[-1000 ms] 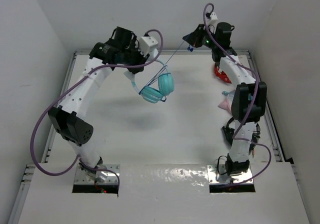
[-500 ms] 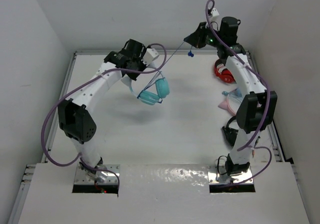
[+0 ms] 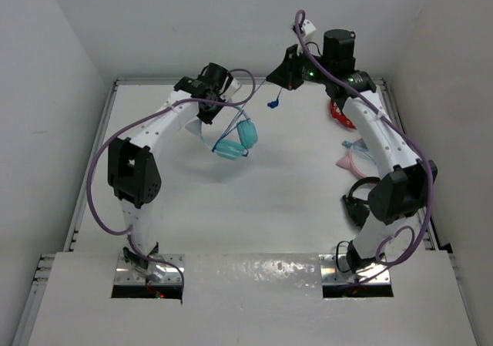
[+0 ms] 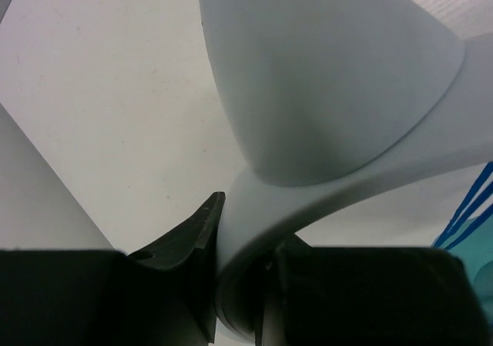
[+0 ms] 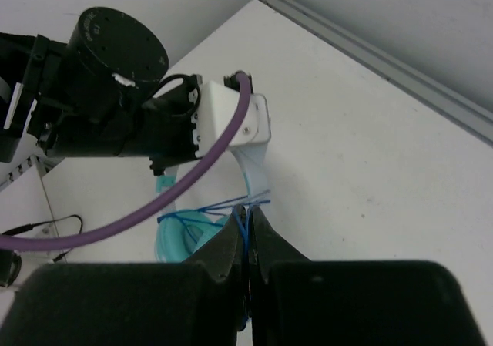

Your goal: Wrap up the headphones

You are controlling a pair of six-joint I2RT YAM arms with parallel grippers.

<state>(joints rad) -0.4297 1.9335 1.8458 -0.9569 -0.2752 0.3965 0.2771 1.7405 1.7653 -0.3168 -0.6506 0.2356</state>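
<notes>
Step in hand: winding the cable, both arms aloft.

Left gripper (image 4: 245, 232): jaws clamped on the pale headband (image 4: 331, 92). The headphones (image 3: 237, 139) hang from it in the air, cups down, over the far half of the table (image 3: 293, 199), a bit left of centre. Other headphones rest on the surface at the right.

Right gripper (image 5: 246, 213): jaws pressed together, pinching the thin cable (image 5: 219, 206) near its free end, up by the far edge. The blue plug (image 3: 271, 103) dangles loose below the pinch.

My read: cable is drawn out between the two arms, and I can't tell if any turns are on yet.

Next move calls for:
- left holds the band steady
- right carries the cable round the band or cups
- light tension, so the cable neither slips from the pinch nor drags the band out of the left jaws
- watch that the plug doesn't snag
</notes>
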